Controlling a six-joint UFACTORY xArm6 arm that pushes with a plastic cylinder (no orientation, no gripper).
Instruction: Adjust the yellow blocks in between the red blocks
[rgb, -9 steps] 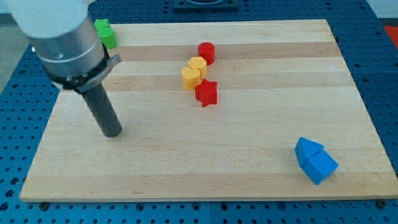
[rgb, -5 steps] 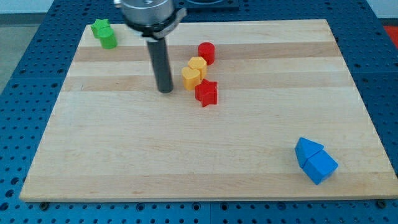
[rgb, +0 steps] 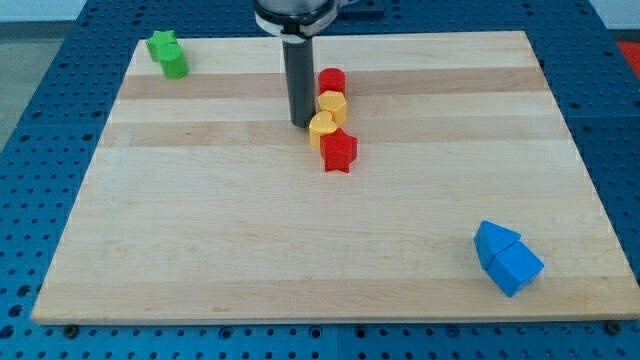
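Note:
A red cylinder (rgb: 331, 80) stands near the view's top centre. Below it lie a yellow hexagonal block (rgb: 333, 105) and a rounded yellow block (rgb: 322, 128), then a red star block (rgb: 340, 151). The four form a near-vertical touching column. My tip (rgb: 300, 123) rests on the board just left of the two yellow blocks, touching or nearly touching them.
Two green blocks (rgb: 169, 54) sit at the board's top left corner. Two blue blocks (rgb: 507, 258) sit together at the bottom right. The wooden board (rgb: 200, 230) lies on a blue perforated table.
My tip swept from the board's left to the yellow blocks' left side. Both yellow blocks and the red star shifted right, lining up under the red cylinder.

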